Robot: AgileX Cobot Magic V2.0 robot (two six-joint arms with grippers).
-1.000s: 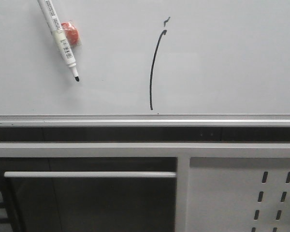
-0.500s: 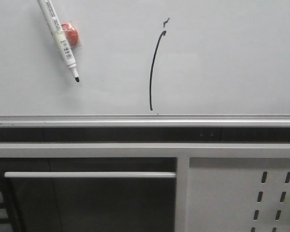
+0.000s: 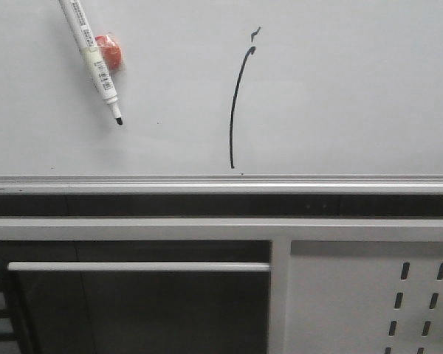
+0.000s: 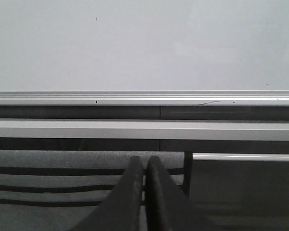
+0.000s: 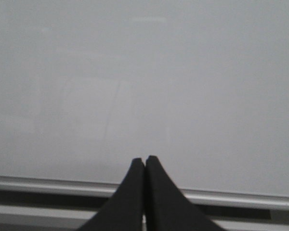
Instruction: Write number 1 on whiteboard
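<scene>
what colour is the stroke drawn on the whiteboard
Black: the number 1 on the whiteboard shows best in the front view.

number 1 (image 3: 235, 110) on whiteboard (image 3: 354, 88)

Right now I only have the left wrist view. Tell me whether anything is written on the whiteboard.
Observer: The front view shows the number 1, a tall black stroke on the whiteboard with a small tick above it.
Operator: Locate the marker.
Observer: In the front view the marker slants across the board, left of the stroke, with its bare black tip pointing down.
Operator: Report the right gripper.
Observer: In its wrist view the right gripper is shut, holds nothing and faces blank board.
</scene>
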